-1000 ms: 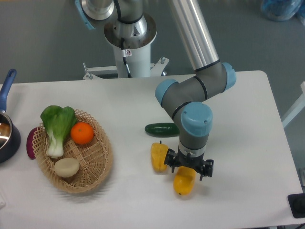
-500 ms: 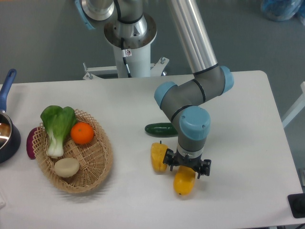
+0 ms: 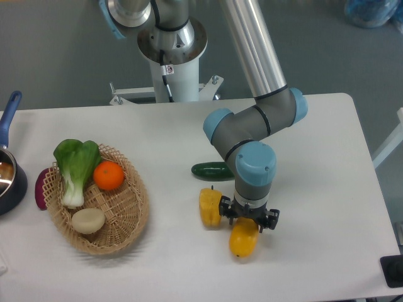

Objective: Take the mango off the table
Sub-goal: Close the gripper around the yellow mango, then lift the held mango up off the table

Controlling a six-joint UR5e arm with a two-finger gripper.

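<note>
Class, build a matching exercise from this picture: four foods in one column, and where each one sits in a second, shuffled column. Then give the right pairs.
1. mango
2. orange
3. cucumber
4. yellow pepper

A. inside the basket
B. on the table, just behind the yellow pepper
C. right below the gripper
D. on the table, just left of the gripper

Pairs: 1-C, 2-A, 3-B, 4-D

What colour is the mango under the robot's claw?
Orange-yellow and shiny. The mango shows in the only camera view, just below the claw.
</note>
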